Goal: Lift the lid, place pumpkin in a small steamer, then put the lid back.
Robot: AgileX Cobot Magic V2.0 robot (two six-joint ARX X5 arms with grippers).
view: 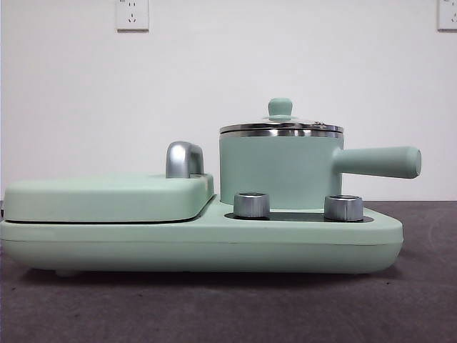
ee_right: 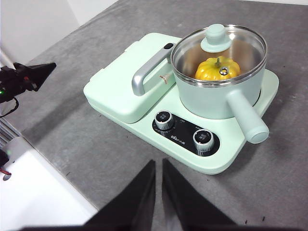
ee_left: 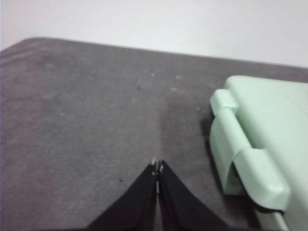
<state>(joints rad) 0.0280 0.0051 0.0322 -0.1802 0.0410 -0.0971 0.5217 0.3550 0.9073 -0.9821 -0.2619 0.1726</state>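
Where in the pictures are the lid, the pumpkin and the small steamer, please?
lid [ee_right: 217, 37]: right wrist view, on its mint-green knob.
pumpkin [ee_right: 211, 70]: right wrist view, on its yellow body, seen through the glass.
small steamer [view: 278, 170]: front view, on its mint-green side wall.

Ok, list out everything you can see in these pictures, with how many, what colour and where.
small steamer: one, mint-green pot with side handle, on the cooker's round side.
lid: one, clear glass with steel rim and mint knob, seated on the small steamer.
pumpkin: one, yellow-orange, inside the small steamer under the lid.
cooker base: one, mint-green, on the grey table.
flat cover: one, mint-green with chrome handle, beside the small steamer.
knobs: two, silver and black, on the base's front.
wall sockets: two, white, on the wall.
table: one, grey.
left gripper: black fingers shut, above bare table beside the base.
right gripper: black fingers nearly closed, empty, in front of the cooker.
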